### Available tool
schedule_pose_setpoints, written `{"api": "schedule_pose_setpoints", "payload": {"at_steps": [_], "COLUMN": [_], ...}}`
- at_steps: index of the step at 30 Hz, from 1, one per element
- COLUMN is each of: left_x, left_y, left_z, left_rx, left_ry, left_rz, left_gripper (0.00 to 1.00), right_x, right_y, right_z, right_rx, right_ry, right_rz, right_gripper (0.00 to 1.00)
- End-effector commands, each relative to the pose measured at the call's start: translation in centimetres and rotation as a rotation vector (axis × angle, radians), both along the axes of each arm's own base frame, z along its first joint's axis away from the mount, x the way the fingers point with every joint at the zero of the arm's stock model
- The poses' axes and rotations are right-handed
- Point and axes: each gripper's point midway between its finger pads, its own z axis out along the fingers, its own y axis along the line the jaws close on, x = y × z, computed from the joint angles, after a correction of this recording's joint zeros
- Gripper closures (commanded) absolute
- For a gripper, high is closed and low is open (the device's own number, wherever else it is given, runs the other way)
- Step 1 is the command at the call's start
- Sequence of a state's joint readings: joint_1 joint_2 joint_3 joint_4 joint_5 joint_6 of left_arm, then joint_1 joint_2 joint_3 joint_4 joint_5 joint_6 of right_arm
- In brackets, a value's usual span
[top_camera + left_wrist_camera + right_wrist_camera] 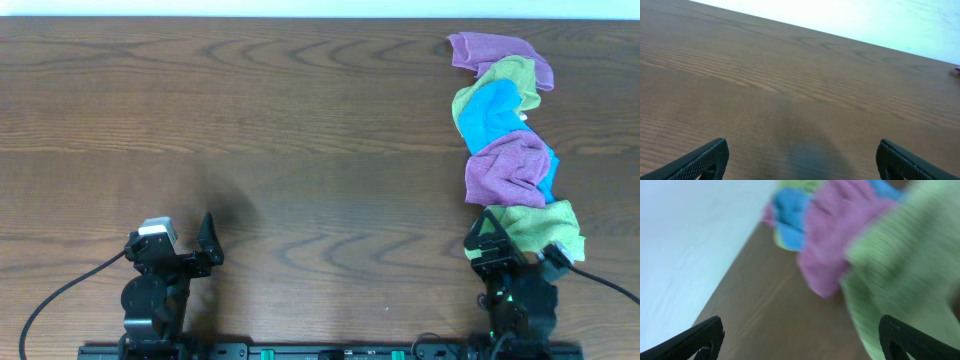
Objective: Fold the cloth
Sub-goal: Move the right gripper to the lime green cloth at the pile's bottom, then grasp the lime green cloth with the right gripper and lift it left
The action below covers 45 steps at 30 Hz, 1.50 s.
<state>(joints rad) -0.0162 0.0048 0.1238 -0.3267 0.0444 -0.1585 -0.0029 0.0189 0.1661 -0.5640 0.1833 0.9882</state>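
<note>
- Cloth: crumpled purple, green and blue heap on the table. It starts just beside the right gripper and stretches away from it.
- Can't tell whether it is one piece or several.
- Progress: nothing folded yet, no flat layer, no crease. All of the spreading and folding is still to do.
- Long axis: runs straight away from the right gripper toward the far table edge. The purple far end leans slightly to that gripper's left; the green end sits nearest it.
- Right gripper: fingers spread wide, nothing between them, green cloth close ahead.
- Left gripper: well apart to the right gripper's left, fingers spread, empty, bare wood ahead.
</note>
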Motion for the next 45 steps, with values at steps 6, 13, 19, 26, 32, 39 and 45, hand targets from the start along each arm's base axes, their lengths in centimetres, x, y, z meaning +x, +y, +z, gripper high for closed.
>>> {"api": "schedule_pose_setpoints", "payload": {"at_steps": [6,13,19,26,32,39,45], "left_x": [0.0,0.0,0.0,0.0,0.0,0.0,0.0], "left_y": [0.4,0.4,0.4,0.4,0.4,0.4,0.4], "left_z": [-1.2,-1.2,-1.2,-1.2,-1.2,-1.2,-1.2], "left_rx": [0.01,0.01,0.01,0.01,0.01,0.01,0.01], "left_ry": [0.026,0.026,0.026,0.026,0.026,0.026,0.026], "left_rz": [0.019,0.019,0.019,0.019,0.019,0.019,0.019], "left_gripper": [0.05,0.05,0.05,0.05,0.05,0.05,0.05], "right_x": [-1.0,-1.8,-2.9,-0.3,3.4,10.6,13.0], "right_y": [-2.6,-5.2,-7.6,-8.9,-7.1,-4.0,0.5], "right_z": [-1.9,-3.5,-5.2,-6.0,-6.7,4.9,16.2], "right_rx": [0.184,0.09,0.003,-0.084,-0.004,-0.11,-0.197], "right_ry": [0.038,0.152,0.291,0.342,0.293,-0.025,-0.267], "right_rz": [-0.244,-0.324,-0.386,-0.275,-0.102,0.242,0.473], "right_gripper": [0.01,0.01,0.01,0.08,0.99,0.99,0.99]}}
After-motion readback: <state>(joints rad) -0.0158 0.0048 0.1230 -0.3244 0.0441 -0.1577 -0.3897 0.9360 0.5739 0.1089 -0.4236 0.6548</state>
